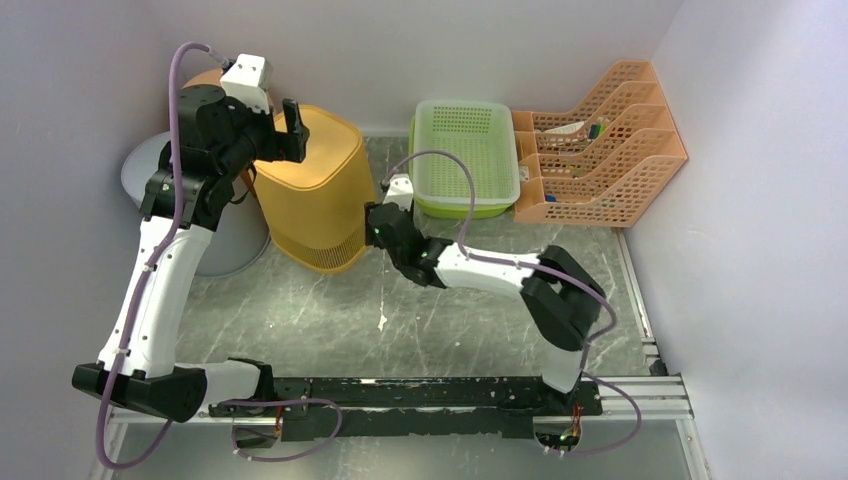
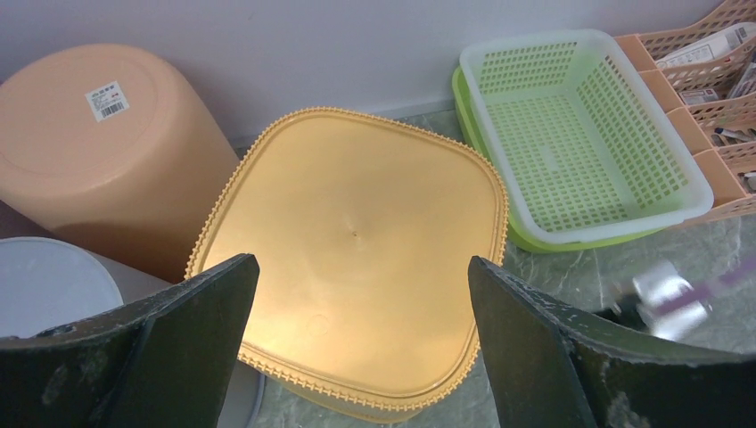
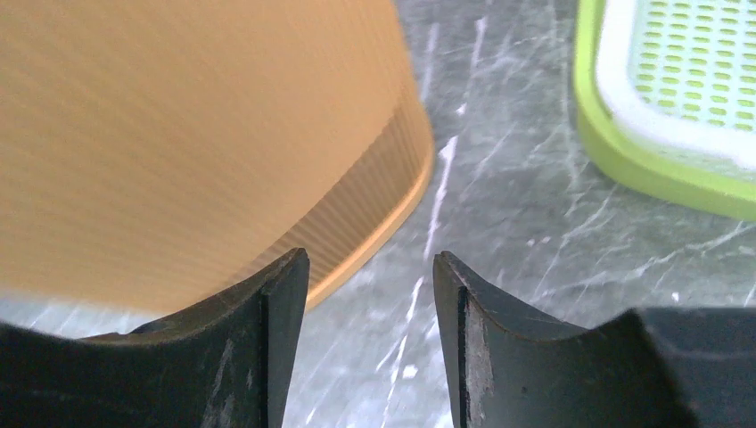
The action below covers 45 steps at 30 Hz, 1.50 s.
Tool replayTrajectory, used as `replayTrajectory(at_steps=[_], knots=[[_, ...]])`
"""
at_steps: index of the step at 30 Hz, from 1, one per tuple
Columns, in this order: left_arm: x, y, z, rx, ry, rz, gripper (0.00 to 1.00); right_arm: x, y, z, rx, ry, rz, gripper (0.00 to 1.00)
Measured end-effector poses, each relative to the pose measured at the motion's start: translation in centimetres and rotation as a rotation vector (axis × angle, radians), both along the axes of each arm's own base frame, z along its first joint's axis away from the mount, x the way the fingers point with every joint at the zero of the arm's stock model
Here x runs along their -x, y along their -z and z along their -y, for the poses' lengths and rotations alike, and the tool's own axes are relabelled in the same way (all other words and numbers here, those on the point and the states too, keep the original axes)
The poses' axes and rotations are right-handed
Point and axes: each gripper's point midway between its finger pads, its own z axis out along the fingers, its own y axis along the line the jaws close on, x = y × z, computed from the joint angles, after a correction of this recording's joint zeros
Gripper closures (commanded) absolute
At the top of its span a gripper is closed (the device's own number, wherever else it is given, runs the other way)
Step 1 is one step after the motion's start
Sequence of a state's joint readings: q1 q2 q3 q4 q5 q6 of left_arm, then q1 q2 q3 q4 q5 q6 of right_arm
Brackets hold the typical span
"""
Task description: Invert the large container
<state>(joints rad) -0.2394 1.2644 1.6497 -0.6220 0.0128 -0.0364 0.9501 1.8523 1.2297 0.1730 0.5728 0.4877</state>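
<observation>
My left end effector (image 2: 359, 267) hangs wide apart above the yellow container (image 2: 357, 178). My right end effector (image 3: 370, 259), half apart and empty, sits beside its rim

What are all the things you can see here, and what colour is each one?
bin: 1, yellow, back left of the table, closed side up
bucket: 1, peach, behind the bin on the left, bottom up, with a sticker
round thing: 1, grey, left of the bin
white basket: 1, white, right of the bin, sitting inside the green one
green basket: 1, green, under the white one
rack: 1, orange, far right, small items in it
table: 1, dark marbled, under it all
left arm: 1, white and black
right arm: 1, white and black
left pincer: 1, black, open above the bin
right pincer: 1, black, open and empty, low by the bin's rim
</observation>
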Motion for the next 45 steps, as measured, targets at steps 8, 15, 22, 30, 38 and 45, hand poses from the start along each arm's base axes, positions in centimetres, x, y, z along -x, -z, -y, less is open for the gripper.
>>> replayTrajectory(at_steps=[8, 15, 22, 30, 38, 45], knots=[[-0.6, 0.3, 0.2, 0.018, -0.006, -0.009, 0.00, 8.3, -3.2, -2.8, -0.053, -0.201, 0.002, 0.46], [-0.9, 0.4, 0.2, 0.026, -0.016, -0.006, 0.00, 10.8, 0.2, -5.9, -0.066, -0.340, -0.091, 0.46], [-0.5, 1.8, 0.1, 0.026, -0.019, -0.021, 0.00, 10.2, 4.4, -8.7, -0.087, -0.347, -0.164, 0.46], [0.4, 1.3, -0.1, 0.033, -0.019, 0.000, 0.01, 5.2, 4.9, -9.7, -0.218, -0.169, -0.140, 0.46], [1.4, 0.7, -0.4, 0.039, -0.018, 0.022, 0.01, -0.9, 5.4, -9.4, -0.258, -0.020, -0.076, 0.46], [1.6, 1.0, -0.4, 0.040, -0.016, 0.025, 0.00, -9.5, 5.3, -6.8, -0.255, 0.066, -0.005, 0.46]])
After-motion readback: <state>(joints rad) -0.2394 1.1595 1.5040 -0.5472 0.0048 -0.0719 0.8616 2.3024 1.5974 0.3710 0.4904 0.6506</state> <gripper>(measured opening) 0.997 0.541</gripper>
